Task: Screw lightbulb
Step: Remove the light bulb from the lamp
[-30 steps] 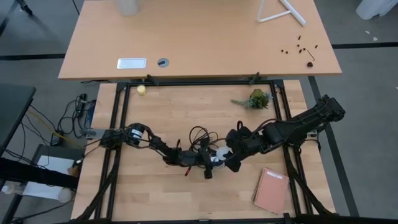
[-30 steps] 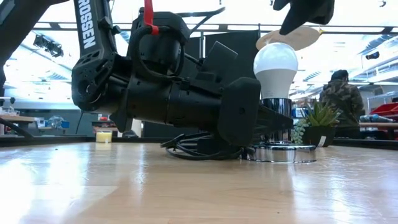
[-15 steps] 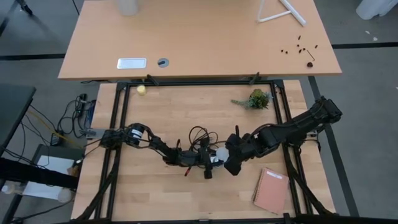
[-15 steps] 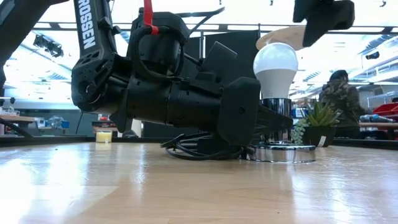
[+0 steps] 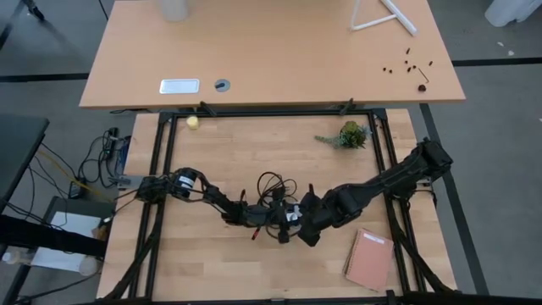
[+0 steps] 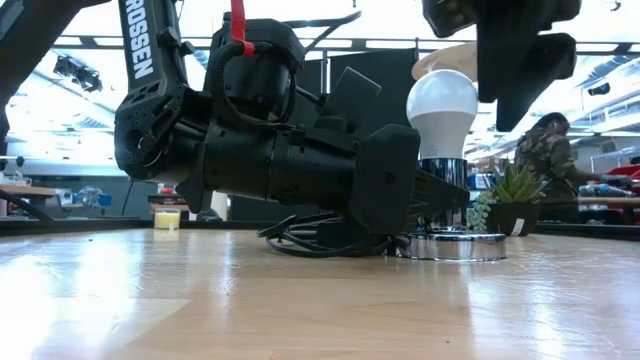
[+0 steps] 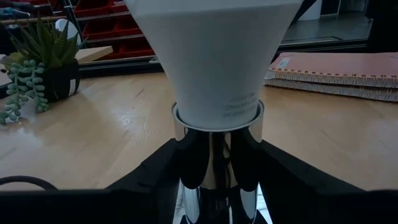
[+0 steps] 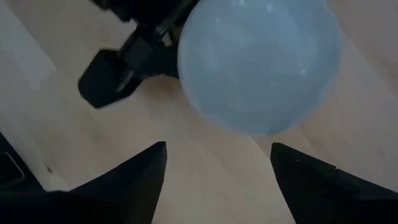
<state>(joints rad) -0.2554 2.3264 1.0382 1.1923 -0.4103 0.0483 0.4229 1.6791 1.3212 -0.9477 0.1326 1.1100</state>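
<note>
The white lightbulb point(image 6: 443, 105) stands upright in a silver socket point(image 6: 445, 185), whose round base disc point(image 6: 455, 245) rests on the table. In the left wrist view the lightbulb point(image 7: 211, 56) fills the top, with the socket's shiny stem point(image 7: 211, 155) below it. My left gripper point(image 7: 211, 186) lies level at table height, shut on that stem; in the high view my left gripper point(image 5: 286, 222) is at mid-table. My right gripper point(image 8: 217, 180) hangs open just above the lightbulb point(image 8: 261, 62), pointing steeply down without touching it. In the low view my right gripper point(image 6: 510, 60) shows beside the lightbulb's top. My left gripper pinches the socket's shiny stem point(image 7: 219, 163) just under the lightbulb's neck, one finger point(image 7: 155, 177) on each side. The fingers come in level from the table's left. The socket stands upright with its base disc on the table.
A pink notebook point(image 5: 369, 258) lies near the right front. A small potted plant point(image 5: 350, 134) stands at the far right and a black cord point(image 5: 269, 182) coils behind the socket. A small yellow object point(image 5: 193, 122) sits at the far left. A person point(image 6: 545, 160) stands in the room beyond.
My right gripper has come down and toward the table's left, over the lightbulb, tipping to point more steeply down. The lightbulb, the socket and my left gripper have kept still.
</note>
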